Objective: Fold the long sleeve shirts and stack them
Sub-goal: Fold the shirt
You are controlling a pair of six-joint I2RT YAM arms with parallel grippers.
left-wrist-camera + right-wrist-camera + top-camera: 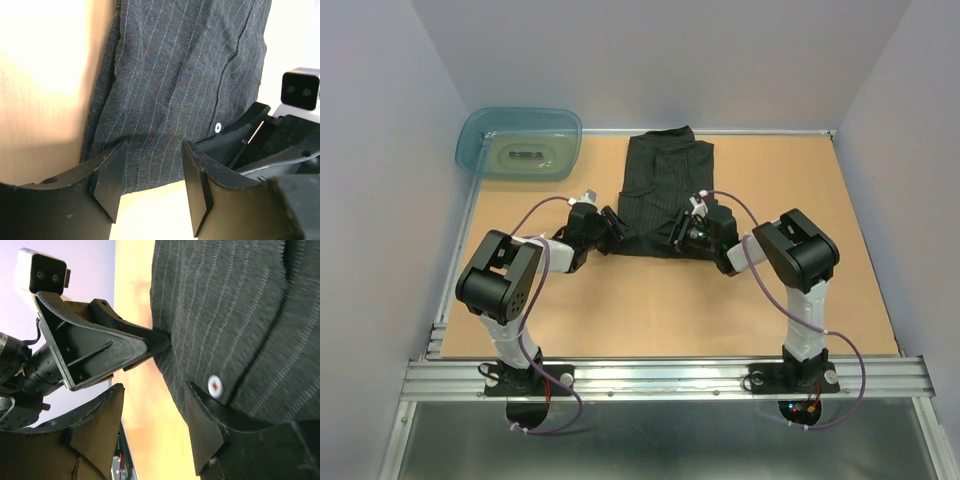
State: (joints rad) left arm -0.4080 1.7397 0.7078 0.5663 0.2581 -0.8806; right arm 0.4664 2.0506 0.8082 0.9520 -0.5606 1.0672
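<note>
One shirt [665, 185], hem between left end effector [617, 231], right end effector [679, 232] (parted).

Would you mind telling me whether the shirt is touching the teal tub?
Apart. The top view shows bare table between the shirt and the tub in the far left corner.

Dark pinstriped shirt [665, 190], folded to a narrow flat panel, lies with its near hem at left gripper [152, 172] and right gripper [155, 410].
</note>
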